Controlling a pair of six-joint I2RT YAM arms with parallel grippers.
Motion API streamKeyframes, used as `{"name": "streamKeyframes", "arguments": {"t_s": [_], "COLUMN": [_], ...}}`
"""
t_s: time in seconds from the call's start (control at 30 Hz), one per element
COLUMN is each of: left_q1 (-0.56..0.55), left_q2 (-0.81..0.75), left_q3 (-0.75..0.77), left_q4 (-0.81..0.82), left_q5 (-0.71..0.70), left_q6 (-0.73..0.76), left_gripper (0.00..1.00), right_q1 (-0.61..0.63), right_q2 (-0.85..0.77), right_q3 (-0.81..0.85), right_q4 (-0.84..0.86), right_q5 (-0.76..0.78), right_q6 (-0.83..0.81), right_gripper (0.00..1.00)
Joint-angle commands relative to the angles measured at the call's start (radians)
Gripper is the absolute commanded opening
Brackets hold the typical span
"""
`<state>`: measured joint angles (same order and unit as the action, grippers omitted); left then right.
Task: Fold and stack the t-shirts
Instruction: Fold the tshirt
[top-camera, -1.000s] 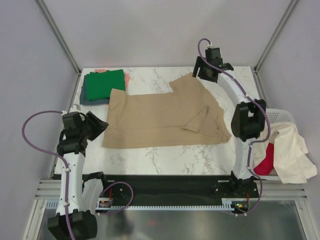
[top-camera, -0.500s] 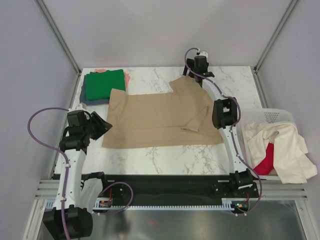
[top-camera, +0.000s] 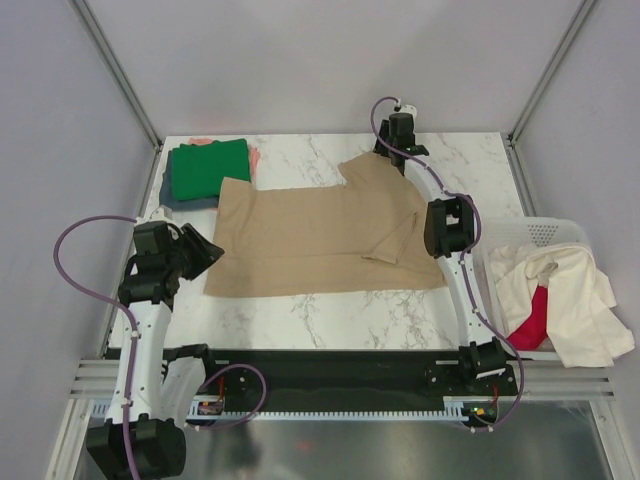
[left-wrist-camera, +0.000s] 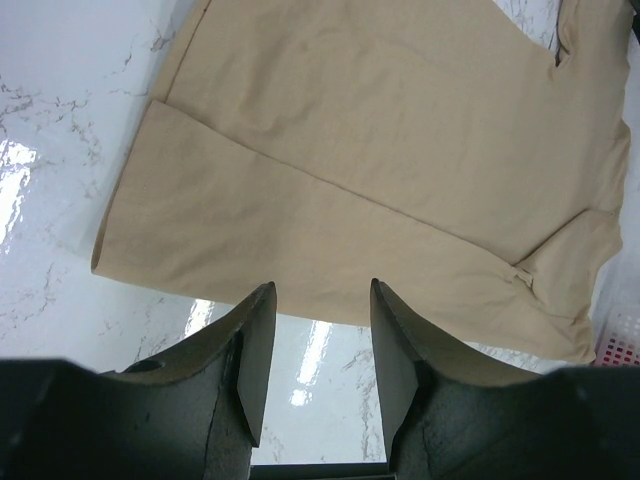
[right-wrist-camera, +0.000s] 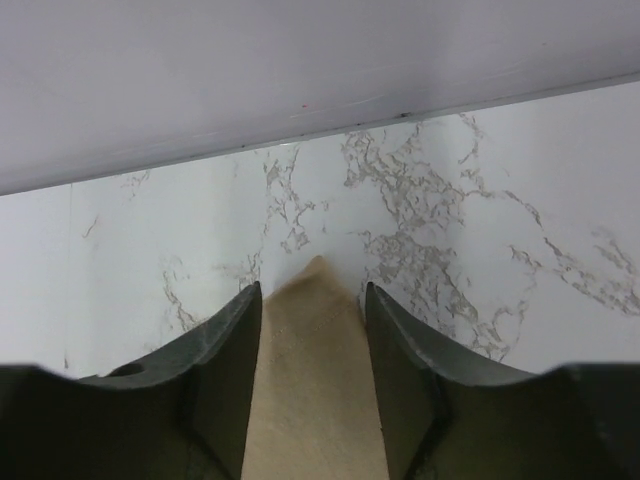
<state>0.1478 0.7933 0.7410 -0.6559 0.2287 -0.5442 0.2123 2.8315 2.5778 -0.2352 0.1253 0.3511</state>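
on veined marble table (top-camera: 330, 318), soft tan tee (top-camera: 310, 235), sharply creased

top external: high above and behind the near edge of the surface (top-camera: 330, 310), facing down, far enough to take in all of it | left wrist: low by the left edge, looking past the left gripper (left-wrist-camera: 320, 290) rightward across the tan t-shirt (left-wrist-camera: 400, 150) | right wrist: close on the far edge, looking past the right gripper (right-wrist-camera: 313, 290) to the back wall (right-wrist-camera: 300, 60) | shared: the tan t-shirt, in all three views
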Motion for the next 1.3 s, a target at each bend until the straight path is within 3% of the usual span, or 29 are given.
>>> {"name": "streamKeyframes", "arguments": {"t_s": [0.0,0.23,0.33,0.5,0.57,0.63,0.77,0.93,1.0,1.13,1.27], "left_q1": [-0.008,-0.008,-0.007,0.01,0.013,0.012,0.01,0.01,0.01,0.009,0.01], "left_q2": [-0.006,-0.006,-0.006,0.017,0.052,0.078,0.213,0.559,0.673,0.978,1.144], "left_q3": [0.006,0.008,0.008,0.021,0.041,0.05,0.136,0.369,0.493,0.714,0.892], "left_q4": [0.022,0.022,0.021,0.022,0.036,0.106,0.292,0.375,0.409,0.403,0.332], "left_q5": [0.008,0.003,-0.003,-0.038,-0.066,-0.089,-0.092,-0.109,-0.053,0.047,0.08], "left_q6": [0.038,0.038,0.038,0.038,0.027,0.0,-0.026,0.032,0.059,0.142,0.225], "left_gripper": [0.5,0.5,0.5,0.5,0.5,0.49,0.48,0.48,0.49,0.49,0.49], "right_q1": [0.006,-0.007,-0.011,-0.011,-0.011,-0.008,-0.001,0.001,0.001,-0.001,-0.002], "right_q2": [0.014,0.002,-0.004,-0.095,-0.168,-0.292,-0.402,-0.409,-0.403,-0.417,-0.426], "right_q3": [0.009,-0.021,-0.037,-0.14,-0.288,-0.47,-0.613,-0.653,-0.653,-0.679,-0.697], "right_q4": [-0.021,-0.032,-0.023,0.028,0.104,0.221,0.304,0.324,0.324,0.347,0.366], "right_q5": [-0.021,-0.053,-0.07,-0.088,-0.098,-0.104,-0.122,-0.165,-0.18,-0.199,-0.21], "right_q6": [0.012,0.025,0.029,0.006,0.012,0.037,0.055,0.091,0.098,0.112,0.124], "right_gripper": [0.49,0.09,0.0,0.0,0.0,0.0,0.0,0.0,0.0,0.0,0.0]}}
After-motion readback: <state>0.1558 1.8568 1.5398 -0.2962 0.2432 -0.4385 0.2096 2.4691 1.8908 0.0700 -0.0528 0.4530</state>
